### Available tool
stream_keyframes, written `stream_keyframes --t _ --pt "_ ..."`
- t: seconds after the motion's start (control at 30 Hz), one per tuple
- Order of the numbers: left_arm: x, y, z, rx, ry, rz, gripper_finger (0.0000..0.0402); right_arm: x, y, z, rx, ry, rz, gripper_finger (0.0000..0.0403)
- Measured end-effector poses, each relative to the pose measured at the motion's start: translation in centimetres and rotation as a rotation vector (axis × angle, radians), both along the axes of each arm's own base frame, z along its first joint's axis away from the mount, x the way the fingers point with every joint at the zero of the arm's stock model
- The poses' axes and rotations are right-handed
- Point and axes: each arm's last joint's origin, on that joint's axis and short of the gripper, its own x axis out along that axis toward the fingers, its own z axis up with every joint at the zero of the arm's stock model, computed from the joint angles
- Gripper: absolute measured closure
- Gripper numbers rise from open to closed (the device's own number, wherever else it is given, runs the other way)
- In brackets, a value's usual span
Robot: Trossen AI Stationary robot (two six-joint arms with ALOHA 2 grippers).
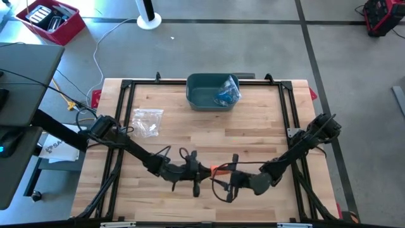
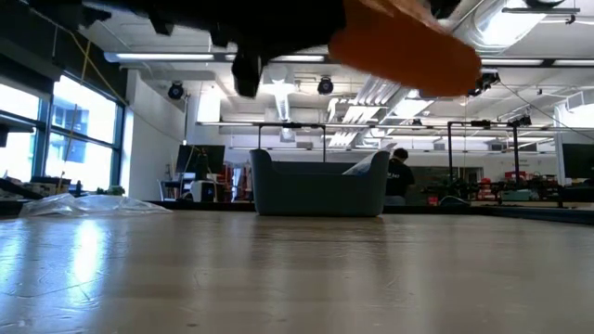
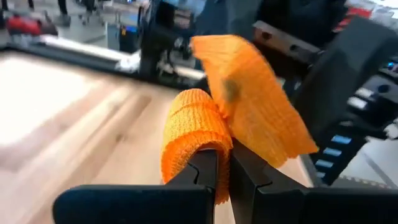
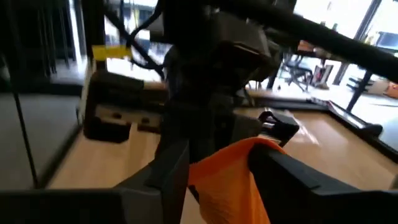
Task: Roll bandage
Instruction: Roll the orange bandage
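An orange bandage (image 1: 215, 170) hangs in the air over the near middle of the wooden table, between my two grippers. In the left wrist view it shows as a rolled loop (image 3: 193, 134) with a free flap (image 3: 255, 99) standing away from it. My left gripper (image 3: 222, 155) is shut on it and comes in from the table's left (image 1: 193, 171). My right gripper (image 4: 217, 165) comes from the right (image 1: 229, 178). Its fingers stand apart, and the orange flap (image 4: 227, 180) lies between them. My left gripper pinches the bandage between its two fingers where the rolled loop meets the flap (image 3: 217, 142). The fingers lie about level and reach in from the table's left. The bandage is lifted clear of the table (image 2: 399, 46). My right gripper's fingers (image 4: 171, 171) stand on either side of the flap; I cannot tell whether they touch it.
A blue-grey bin (image 1: 202, 95) stands at the far middle with something blue inside. A clear plastic bag (image 1: 147, 121) lies on the table's left part. A black frame (image 1: 126, 85) runs around the table's edges.
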Motion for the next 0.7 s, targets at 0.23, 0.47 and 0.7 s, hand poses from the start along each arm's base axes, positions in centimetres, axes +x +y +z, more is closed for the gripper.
stream_keyframes --t 0.23,0.47,0.7 --pt "0.8 0.5 -1.3 -0.096 0.023 -0.087 0.0391 -0.7 0.1 -1.7 -0.053 0.15 -0.008 0.0235" --pt "0.8 0.4 -1.3 -0.167 0.019 -0.096 0.0391 -2.0 0.9 -1.6 -0.063 0.123 -0.121 0.0235" --pt "1.0 0.1 -1.8 -0.239 -0.025 -0.092 0.0391 -3.1 1.6 -0.4 0.046 0.076 -0.113 0.0235"
